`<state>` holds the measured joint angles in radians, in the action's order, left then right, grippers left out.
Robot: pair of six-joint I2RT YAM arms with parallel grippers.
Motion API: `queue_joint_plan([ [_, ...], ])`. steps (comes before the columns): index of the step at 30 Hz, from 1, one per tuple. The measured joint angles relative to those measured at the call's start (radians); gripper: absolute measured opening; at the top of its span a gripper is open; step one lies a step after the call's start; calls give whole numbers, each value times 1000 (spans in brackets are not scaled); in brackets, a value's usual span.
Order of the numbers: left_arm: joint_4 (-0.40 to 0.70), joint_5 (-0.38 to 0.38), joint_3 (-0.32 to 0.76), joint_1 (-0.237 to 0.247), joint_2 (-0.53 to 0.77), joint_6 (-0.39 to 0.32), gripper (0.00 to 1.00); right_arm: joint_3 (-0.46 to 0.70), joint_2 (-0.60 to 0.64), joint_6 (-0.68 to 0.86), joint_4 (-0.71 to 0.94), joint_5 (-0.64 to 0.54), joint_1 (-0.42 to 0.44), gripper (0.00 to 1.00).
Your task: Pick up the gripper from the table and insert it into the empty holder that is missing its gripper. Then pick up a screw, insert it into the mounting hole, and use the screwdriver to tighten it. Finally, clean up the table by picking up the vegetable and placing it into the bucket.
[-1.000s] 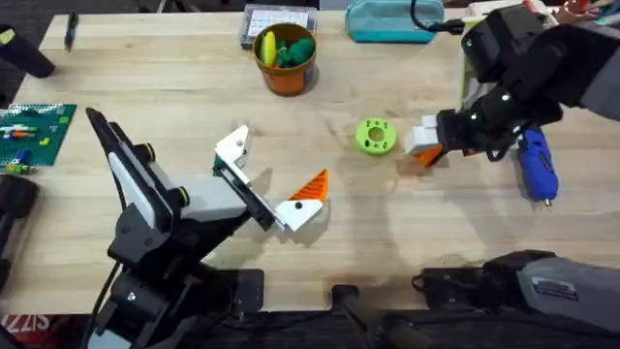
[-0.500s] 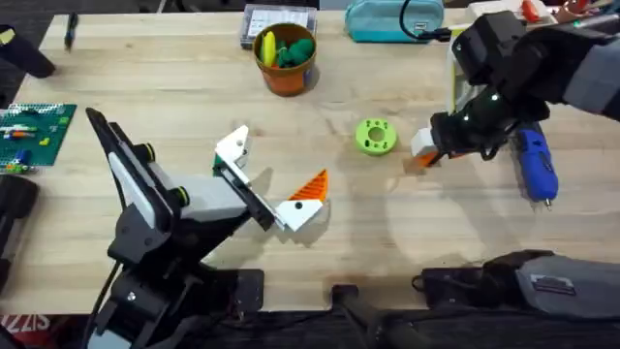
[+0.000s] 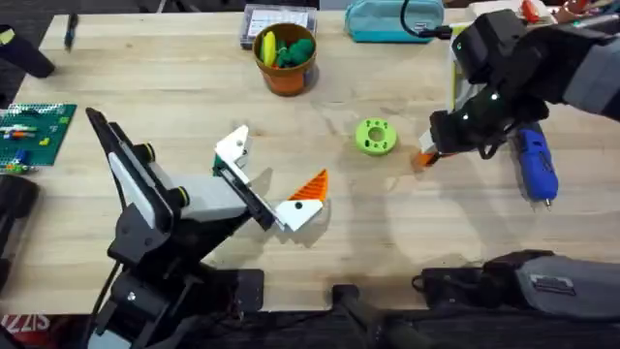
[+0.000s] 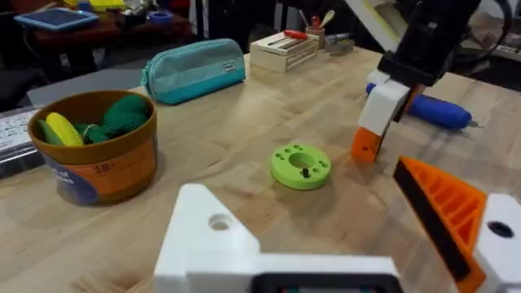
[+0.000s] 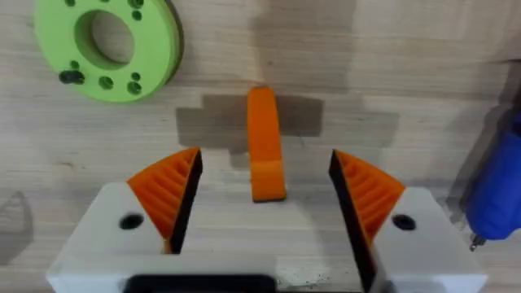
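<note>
Right gripper (image 3: 433, 153) open around the small white piece with the orange tip, on table (image 3: 174, 87) beside green disc (image 3: 376, 136); white body mostly hidden overhead. Left gripper (image 3: 266, 184) spread apart, empty. Screwdriver (image 3: 536, 165) partly covered by arm.

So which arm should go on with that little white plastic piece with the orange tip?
Right, probably. The right gripper is directly over the small white plastic piece with the orange tip. The left gripper sits open, apart from it, on the far side of the green plastic disc.
</note>
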<state>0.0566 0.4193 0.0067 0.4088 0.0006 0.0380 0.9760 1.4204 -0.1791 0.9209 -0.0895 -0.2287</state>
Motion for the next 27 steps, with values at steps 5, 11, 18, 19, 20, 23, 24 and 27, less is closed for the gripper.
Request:
queue_joint_plan([
  [5, 0, 0, 0, 0, 0, 0, 990, 0, 0, 0, -1, 0, 0, 20],
  [11, 0, 0, 0, 0, 0, 0, 990, 6, -7, 0, 28, 1, 0, 18],
  [18, 0, 0, 0, 0, 0, 0, 990, 114, -84, 0, 106, 2, 0, 17],
  [19, 0, 0, 0, 0, 0, 0, 990, 132, -102, 0, 110, 3, 0, 17],
  [20, 0, 0, 0, 0, 0, 0, 990, 146, -121, 0, 113, 5, 0, 17],
  [23, 0, 0, 0, 0, 0, 0, 990, 168, -181, 0, 116, 32, 0, 17],
  [24, 0, 0, 0, 0, 0, 0, 990, 168, -200, 0, 116, 48, 0, 17],
  [27, 0, 0, 0, 0, 0, 0, 990, 168, -246, 0, 115, 102, 0, 17],
])
